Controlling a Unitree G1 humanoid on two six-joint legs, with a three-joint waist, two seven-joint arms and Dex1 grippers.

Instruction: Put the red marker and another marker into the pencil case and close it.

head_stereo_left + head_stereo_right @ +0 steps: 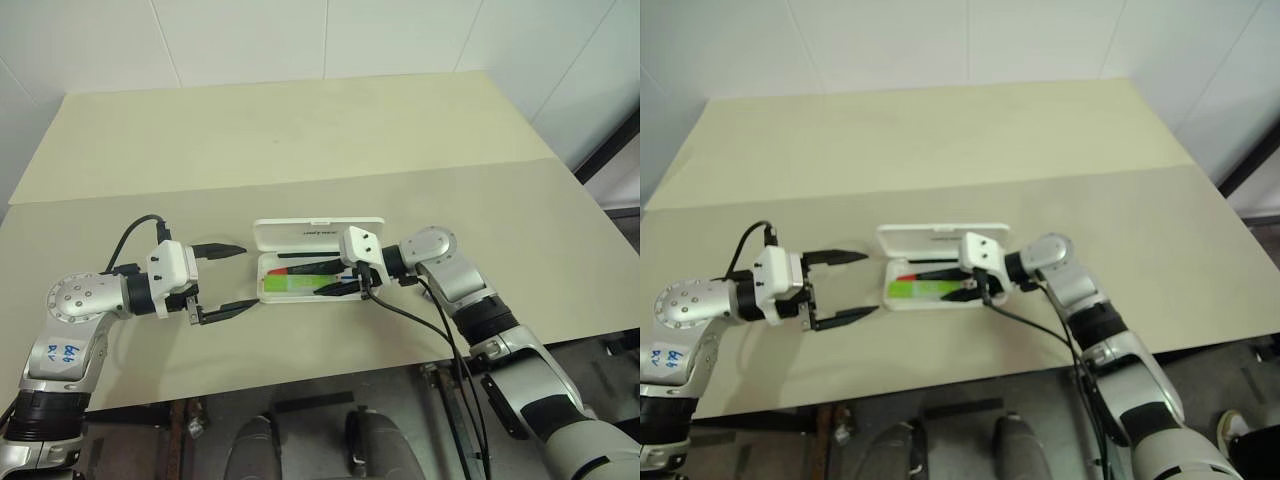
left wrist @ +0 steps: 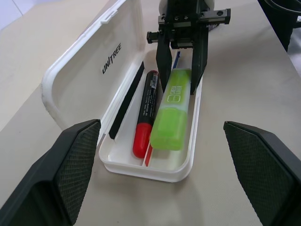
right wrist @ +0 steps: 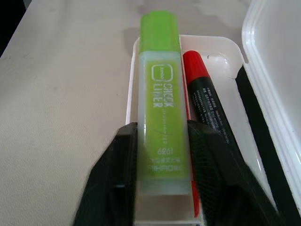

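Highlighter (image 3: 160, 117) between right tool (image 3: 161, 162) fingers, in case (image 2: 70, 75)

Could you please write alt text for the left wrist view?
The right gripper straddles a green highlighter lying beside the red marker in the open white pencil case. The left gripper's black fingers stand wide open in front.

pencil case (image 2: 120, 61) lid, inner face: "UNITREE" in dark letters | lime-green highlighter (image 3: 160, 117) lying in the pencil case: "CHECK LINER", "6961" in white | red marker (image 2: 146, 110) beside it in the case: small print on black barrel, unreadable
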